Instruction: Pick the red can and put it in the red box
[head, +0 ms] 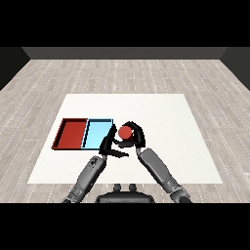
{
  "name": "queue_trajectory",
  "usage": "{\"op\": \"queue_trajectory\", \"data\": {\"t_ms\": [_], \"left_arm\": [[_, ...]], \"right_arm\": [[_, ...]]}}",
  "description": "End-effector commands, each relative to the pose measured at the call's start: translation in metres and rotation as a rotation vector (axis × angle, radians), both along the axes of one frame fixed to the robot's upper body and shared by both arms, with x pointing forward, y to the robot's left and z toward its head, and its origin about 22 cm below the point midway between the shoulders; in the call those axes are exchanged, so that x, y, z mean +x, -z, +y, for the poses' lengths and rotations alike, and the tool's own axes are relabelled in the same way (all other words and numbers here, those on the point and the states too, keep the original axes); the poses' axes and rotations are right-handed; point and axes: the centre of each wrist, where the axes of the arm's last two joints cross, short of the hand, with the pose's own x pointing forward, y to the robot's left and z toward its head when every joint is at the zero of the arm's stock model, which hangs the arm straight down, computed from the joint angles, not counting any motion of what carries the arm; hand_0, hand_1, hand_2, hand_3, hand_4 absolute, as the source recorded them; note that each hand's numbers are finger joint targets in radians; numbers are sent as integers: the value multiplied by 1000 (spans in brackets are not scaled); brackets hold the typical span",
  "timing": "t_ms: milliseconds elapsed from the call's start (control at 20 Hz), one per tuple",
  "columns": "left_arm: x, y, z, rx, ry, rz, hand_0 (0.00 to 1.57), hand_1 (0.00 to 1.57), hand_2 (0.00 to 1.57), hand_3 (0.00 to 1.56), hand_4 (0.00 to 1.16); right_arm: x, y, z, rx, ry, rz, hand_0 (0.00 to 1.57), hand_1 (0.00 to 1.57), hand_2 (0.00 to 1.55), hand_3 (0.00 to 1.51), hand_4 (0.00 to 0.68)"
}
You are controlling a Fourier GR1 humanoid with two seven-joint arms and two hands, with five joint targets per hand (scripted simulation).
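I'm looking at a white table [161, 146] with a red tray [71, 134] and light blue tray [97, 133] touching side by side.

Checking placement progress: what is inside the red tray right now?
The red tray shows only its bare floor. The red can sits right of both trays, in the right hand.

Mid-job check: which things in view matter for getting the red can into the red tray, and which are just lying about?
In the job: red can, right hand curled round it, red tray.
Lying about: light blue tray, left hand near the can, white table.
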Motion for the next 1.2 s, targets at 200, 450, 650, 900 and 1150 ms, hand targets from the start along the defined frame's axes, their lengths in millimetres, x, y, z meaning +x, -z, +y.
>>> {"op": "queue_trajectory", "data": {"t_ms": [200, 450, 650, 900, 1150], "left_arm": [[4, -14, -21, -19, 30, 38, 0, 0, 0, 0, 0], [-3, 10, -20, -40, 34, -5, 0, 0, 0, 0, 0], [6, 10, -23, -42, 62, 25, 0, 0, 0, 0, 0], [4, -15, -28, -21, 44, -12, 0, 0, 0, 0, 56], [3, -2, -23, 57, -115, 11, 0, 0, 0, 0, 604]], "right_arm": [[-8, 12, 10, 19, -33, 5, 1451, 1451, 1436, 1376, 624], [-9, 3, 29, 44, -63, 5, 1482, 1482, 1438, 1374, 620], [-7, 13, 30, 27, -75, 6, 1500, 1500, 1450, 1375, 618], [-10, 26, 13, 21, -86, -6, 1476, 1476, 1457, 1371, 636], [-5, 7, 46, 11, -82, 3, 1458, 1458, 1446, 1366, 626]]}}
